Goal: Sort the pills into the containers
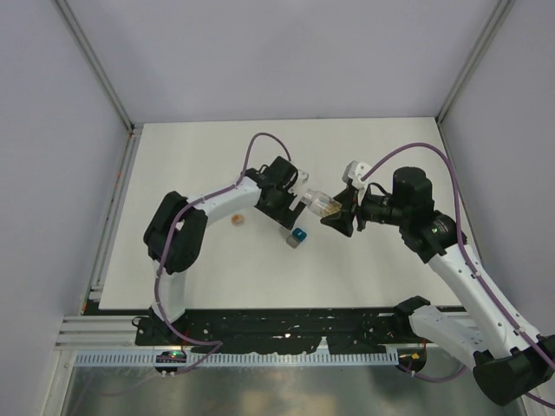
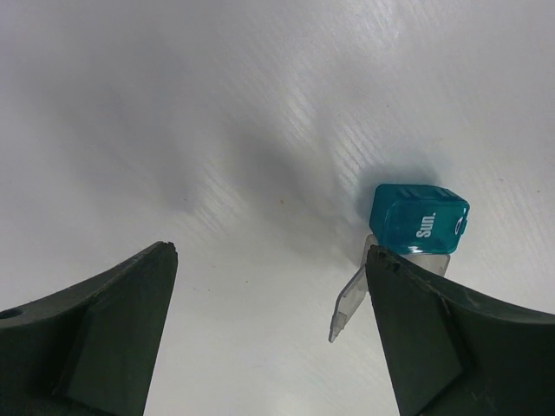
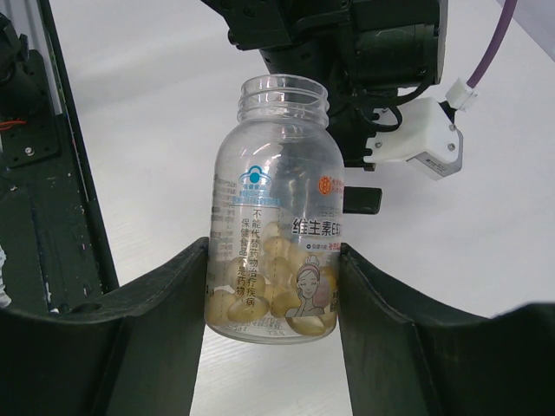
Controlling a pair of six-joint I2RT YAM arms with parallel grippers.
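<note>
Our right gripper (image 3: 273, 290) pinches the uncapped pill bottle (image 3: 276, 186). Our left gripper (image 2: 270, 251) stands spread beside the teal container (image 2: 419, 218). An abrupt tilt could scatter pills (image 3: 269, 305) past that small container.

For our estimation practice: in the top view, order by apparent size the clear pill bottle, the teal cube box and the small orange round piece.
1. Clear plastic pill bottle: largest.
2. Teal cube box: second.
3. Small orange round piece: smallest.
</note>
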